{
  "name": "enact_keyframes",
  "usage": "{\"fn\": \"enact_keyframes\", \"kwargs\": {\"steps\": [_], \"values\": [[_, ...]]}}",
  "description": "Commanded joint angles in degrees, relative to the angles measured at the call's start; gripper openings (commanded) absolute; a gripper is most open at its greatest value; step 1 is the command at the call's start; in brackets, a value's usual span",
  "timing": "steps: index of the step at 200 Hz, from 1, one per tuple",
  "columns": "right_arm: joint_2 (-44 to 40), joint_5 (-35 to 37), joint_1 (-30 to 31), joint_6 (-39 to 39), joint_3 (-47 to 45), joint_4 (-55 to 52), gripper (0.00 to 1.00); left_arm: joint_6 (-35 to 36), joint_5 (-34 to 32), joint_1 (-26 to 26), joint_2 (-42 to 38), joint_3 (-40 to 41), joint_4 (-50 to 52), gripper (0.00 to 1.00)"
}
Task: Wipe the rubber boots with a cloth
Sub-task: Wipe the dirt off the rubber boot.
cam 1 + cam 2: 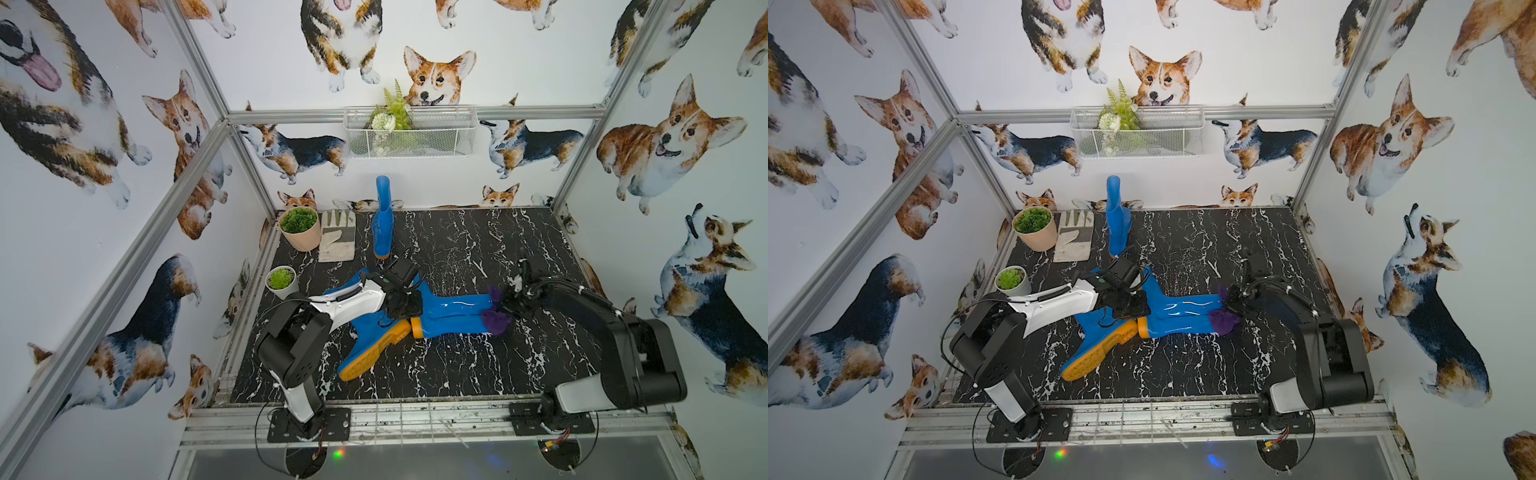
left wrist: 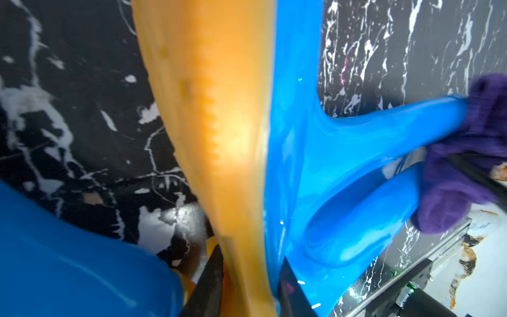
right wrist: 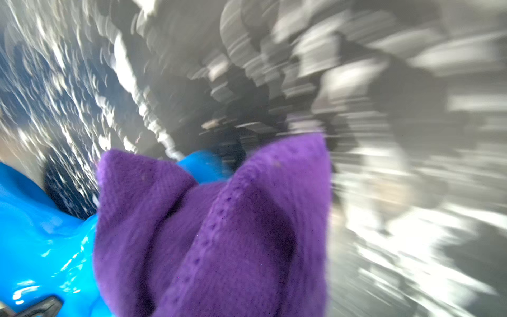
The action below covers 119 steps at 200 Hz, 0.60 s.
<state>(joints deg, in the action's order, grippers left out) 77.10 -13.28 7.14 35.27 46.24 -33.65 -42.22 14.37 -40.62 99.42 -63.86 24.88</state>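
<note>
You can't read much off the right wrist view: it is smeared nearly all over, and only the cloth and a glossy patch of the lying boots are legible. In both top views the left gripper's fingertips sit under its own wrist body, so you get no jaw read from above.

The left wrist view gives you the left gripper, with a black finger on either side of the orange sole of a lying boot. Clamped or slack on it, I cannot tell (the picture is soft down there).

The right gripper is clenched on the cloth. The cloth is bunched against the open shaft ends of the lying boots, toward the right arm's side of the table.

From above, those lying boots read as one blue slab. The left wrist view splits them into two shafts side by side, with a black finger across the cloth at their mouths.

The top views show you the sole-up boot, butting against the lying ones, and the upright boot at the back wall near the glove. More blue shows past the left arm; whether that is a fourth boot or the sole-up boot's shaft, you can't tell.
</note>
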Motion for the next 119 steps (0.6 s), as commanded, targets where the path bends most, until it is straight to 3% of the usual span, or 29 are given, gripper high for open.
{"fn": "enact_keyframes", "kwargs": {"steps": [1, 31, 55, 73, 98, 119], "values": [[-8.00, 1.35, 0.63, -1.91, 0.91, -4.73, 0.00, 1.52, 0.20, 0.14, 1.08, -2.80, 0.08, 0.00], [-7.18, 6.99, 17.18, 3.27, 4.08, -1.81, 0.00, 0.87, 0.31, -0.23, 2.76, -4.56, -0.58, 0.00], [4.54, 2.88, 28.90, 6.39, 7.57, 5.44, 0.00, -0.20, 0.42, -0.29, 4.26, -4.82, -1.63, 0.00], [15.47, 1.42, 34.68, 4.16, 13.71, 4.45, 0.00, -0.74, 1.44, -0.37, 4.93, -4.97, -1.86, 0.00], [20.72, 2.37, 34.69, 1.33, 15.21, 1.62, 0.00, -0.42, 1.12, -0.29, 4.34, -4.17, -1.39, 0.00], [18.76, 2.32, 26.79, 0.08, 9.86, 0.69, 0.00, 0.01, 2.37, 0.10, 4.82, -4.19, -1.34, 0.00]]}}
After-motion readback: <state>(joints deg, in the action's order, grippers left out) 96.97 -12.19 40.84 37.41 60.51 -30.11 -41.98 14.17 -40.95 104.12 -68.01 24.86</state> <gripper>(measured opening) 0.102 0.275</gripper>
